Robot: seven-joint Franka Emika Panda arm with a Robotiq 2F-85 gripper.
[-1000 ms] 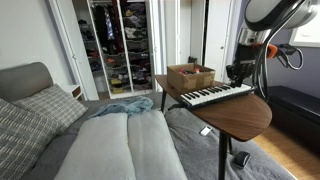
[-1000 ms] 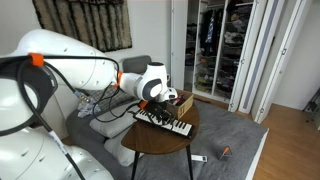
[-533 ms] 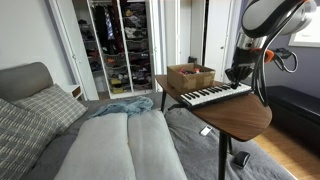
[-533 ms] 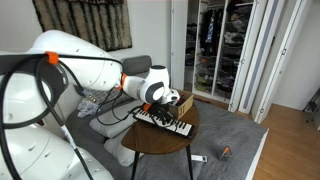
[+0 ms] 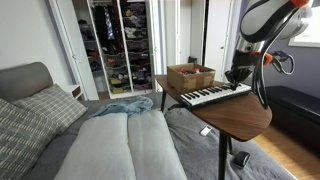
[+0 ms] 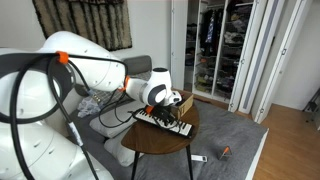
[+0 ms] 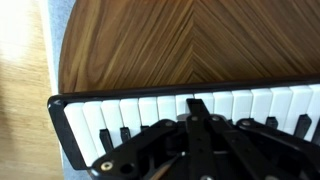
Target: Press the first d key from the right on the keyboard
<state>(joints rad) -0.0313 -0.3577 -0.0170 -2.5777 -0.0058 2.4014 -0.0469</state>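
The keyboard (image 5: 215, 95) is slim, with white and black keys in a dark casing, and lies across the round wooden table (image 5: 235, 115). It also shows in an exterior view (image 6: 165, 122) and in the wrist view (image 7: 120, 115). My gripper (image 5: 236, 80) is right above the keyboard's end nearest the arm. In the wrist view the fingers (image 7: 197, 106) are pressed together, tip over a white key near the keyboard's end. Whether the tip touches the key is unclear.
A brown cardboard box (image 5: 190, 76) stands on the table behind the keyboard, also in an exterior view (image 6: 181, 103). A grey sofa with pillows (image 5: 60, 125) is beside the table. An open closet (image 5: 118, 45) is behind. Small objects lie on the floor (image 6: 224, 152).
The arm has lowered slightly towards the keyboard's end over the last second. The keyboard and box have not moved.
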